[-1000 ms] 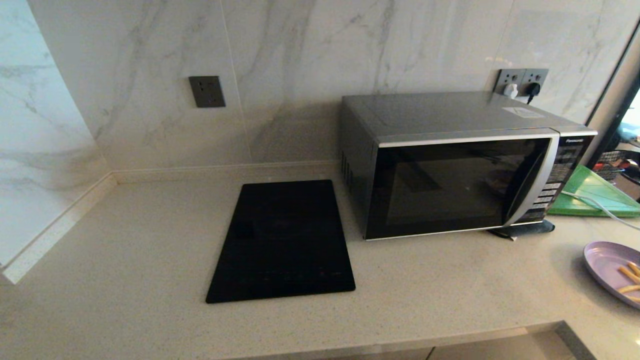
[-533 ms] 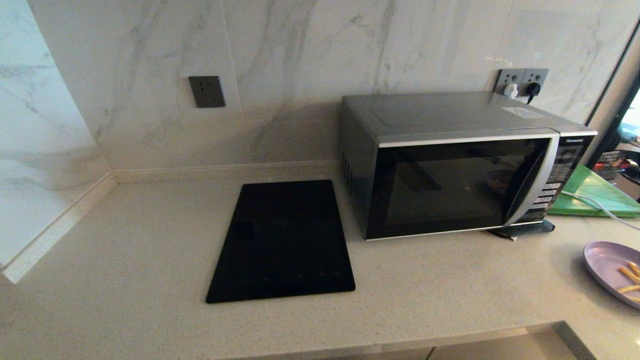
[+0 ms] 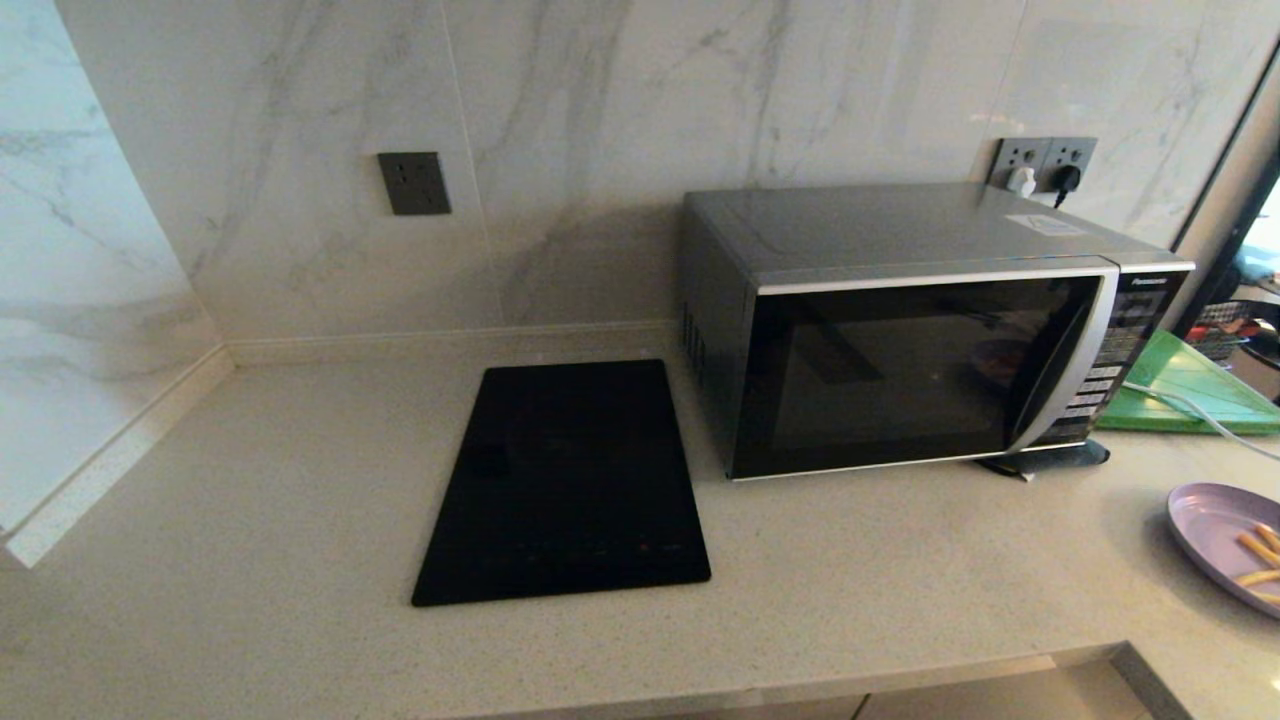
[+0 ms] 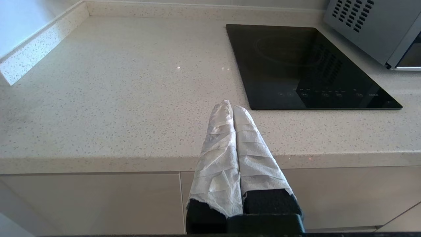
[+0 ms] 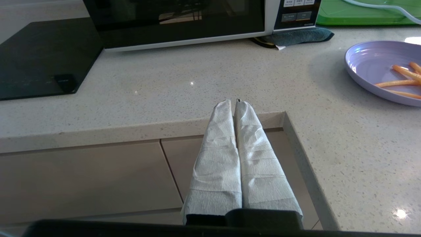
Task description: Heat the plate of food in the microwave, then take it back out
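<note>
One readable label, "Panasonic", tops the microwave [image 3: 900, 330] panel; left tool [image 4: 233, 110] and right tool [image 5: 232, 103] pressed together.

Pale speckled stone countertop [image 3: 250, 500], L-shaped, with a raised matching upstand along the back and left side. White marble-look wall tiles [image 3: 620, 110] with grey veining, meeting in a corner at rear left. Dark grey wall socket [image 3: 414, 183] on the back wall, nothing plugged in. Double socket [image 3: 1045, 160] at far right, one white plug and one black plug inserted. Flat black glass cooktop [image 3: 565, 480] set into the counter. Green board [image 3: 1185, 385] lying flat at right, white cable draped across it. Dark folded cloth [image 5: 297, 35] on the counter. Beige flat-fronted cabinet drawers [image 4: 88, 200] below the counter edge. Dark vertical frame [image 3: 1225, 170] at far right, daylight beyond.
</note>
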You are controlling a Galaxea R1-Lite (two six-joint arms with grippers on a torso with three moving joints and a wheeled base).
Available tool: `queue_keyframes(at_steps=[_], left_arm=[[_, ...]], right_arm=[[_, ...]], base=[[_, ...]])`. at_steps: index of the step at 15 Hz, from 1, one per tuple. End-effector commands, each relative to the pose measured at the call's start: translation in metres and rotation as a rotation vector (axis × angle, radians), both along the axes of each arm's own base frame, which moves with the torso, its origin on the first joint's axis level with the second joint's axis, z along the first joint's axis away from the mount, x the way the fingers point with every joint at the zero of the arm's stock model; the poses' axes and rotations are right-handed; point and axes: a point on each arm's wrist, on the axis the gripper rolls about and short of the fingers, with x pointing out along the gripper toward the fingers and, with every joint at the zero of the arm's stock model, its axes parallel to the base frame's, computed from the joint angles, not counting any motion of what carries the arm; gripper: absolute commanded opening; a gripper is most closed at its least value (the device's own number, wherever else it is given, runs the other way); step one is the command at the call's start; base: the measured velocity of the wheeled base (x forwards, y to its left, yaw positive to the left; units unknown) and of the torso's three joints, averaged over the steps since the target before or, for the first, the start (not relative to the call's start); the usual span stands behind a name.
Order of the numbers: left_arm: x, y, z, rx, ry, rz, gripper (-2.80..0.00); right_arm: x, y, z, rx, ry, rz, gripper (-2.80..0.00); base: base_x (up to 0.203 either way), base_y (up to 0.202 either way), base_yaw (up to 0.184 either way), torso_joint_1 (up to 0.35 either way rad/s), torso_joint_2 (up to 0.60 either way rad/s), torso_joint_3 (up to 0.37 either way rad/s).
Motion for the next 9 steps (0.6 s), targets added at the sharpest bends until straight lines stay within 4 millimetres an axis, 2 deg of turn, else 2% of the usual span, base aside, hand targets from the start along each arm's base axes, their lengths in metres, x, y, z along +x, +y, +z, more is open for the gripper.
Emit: queue_keyframes(at_steps=[1, 9], left_arm=[[0.0001, 0.0, 0.0001, -0.001, 0.001, 0.001, -2.8], [0.0001, 0.0, 0.0001, -0.001, 0.001, 0.001, -2.8]], right_arm=[[0.0002, 0.0, -0.0004, 0.001, 0.003, 0.001, -2.8], [0.0002, 0.0, -0.0004, 0.001, 0.003, 0.0, -2.8]], base=[[0.0, 0.0, 0.0, 0.0, 0.0, 0.0], [0.0, 0.0, 0.0, 0.0, 0.0, 0.0]])
